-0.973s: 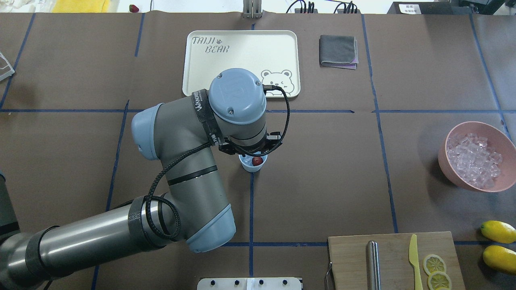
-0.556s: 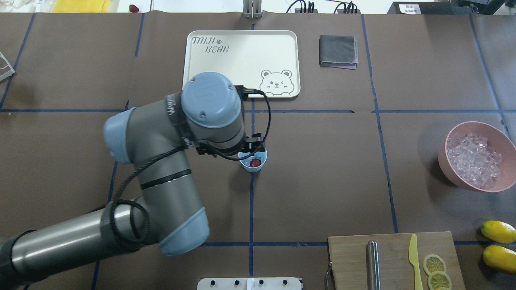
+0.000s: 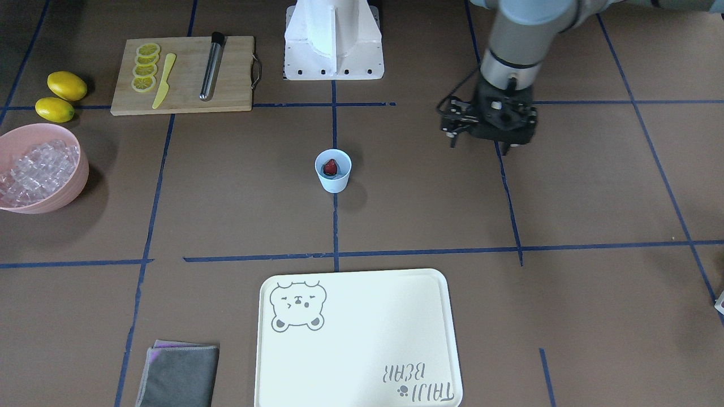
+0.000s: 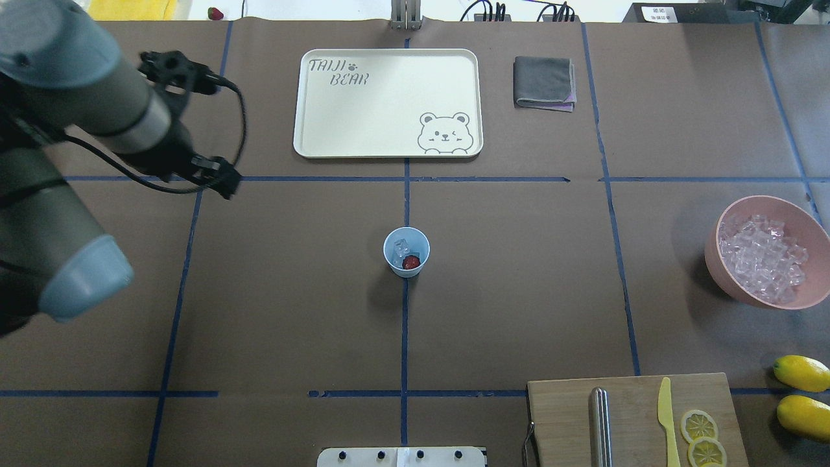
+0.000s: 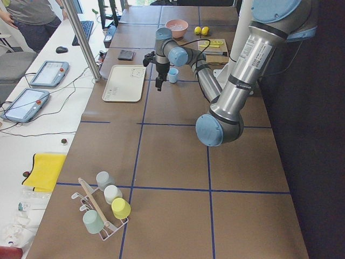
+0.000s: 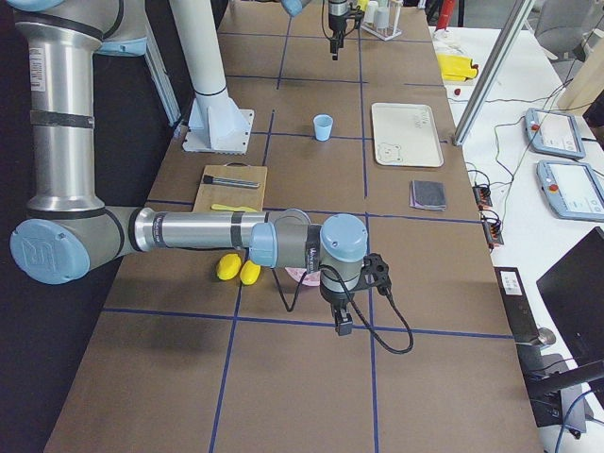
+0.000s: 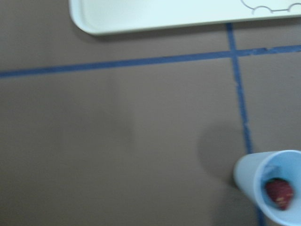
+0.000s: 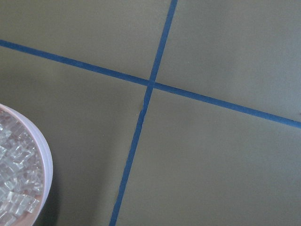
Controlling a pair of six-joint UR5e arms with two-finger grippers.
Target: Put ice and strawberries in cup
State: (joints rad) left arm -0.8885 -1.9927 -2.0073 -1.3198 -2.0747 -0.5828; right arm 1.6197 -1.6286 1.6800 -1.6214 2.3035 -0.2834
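The pale-blue cup [image 4: 406,253] stands at the table's centre, on a blue tape line. Inside it lie the red strawberry [image 4: 411,262] and a clear ice cube [image 4: 401,247]. The cup [image 3: 333,172] and strawberry [image 3: 331,167] also show in the front view and in the left wrist view [image 7: 270,183]. My left gripper [image 3: 479,146] hangs open and empty above bare table, well to the cup's left in the overhead view [image 4: 224,185]. My right gripper [image 6: 341,326] shows only in the right side view, beside the pink bowl; I cannot tell whether it is open or shut.
The pink bowl [image 4: 726,275] full of ice [image 4: 762,256] sits at the right edge. A cream tray [image 4: 389,104] and a grey cloth [image 4: 543,83] lie at the far side. A cutting board [image 4: 564,415] with knife, rod and lemon slices, and two lemons [image 4: 801,373], are at the near right.
My left arm has swung away from above the cup to the far left. The cup now shows in full, with the strawberry and ice in it.
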